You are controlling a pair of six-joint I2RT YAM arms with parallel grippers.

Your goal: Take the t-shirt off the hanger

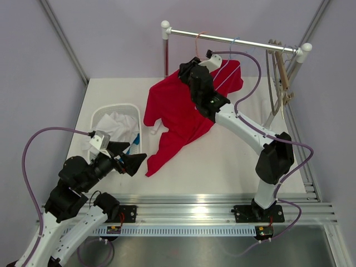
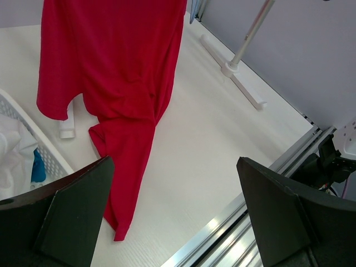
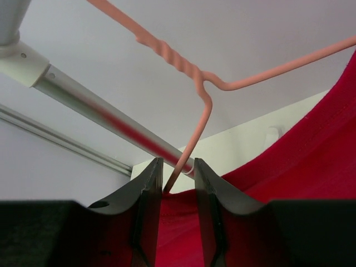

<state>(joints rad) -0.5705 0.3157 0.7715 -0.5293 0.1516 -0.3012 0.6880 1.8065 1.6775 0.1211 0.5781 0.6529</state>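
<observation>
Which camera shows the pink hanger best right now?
Right wrist: the pink hanger fills the frame, its wire passing between the right gripper fingers. Top external shows only its hook on the rail; left wrist shows none.

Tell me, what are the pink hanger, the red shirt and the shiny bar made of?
The hanger looks like thin metal wire with a pink coating; its neck is twisted. The t-shirt looks like soft, matte knit cloth; it drapes and folds. The rail is probably polished metal; it shows bright reflections.
</observation>
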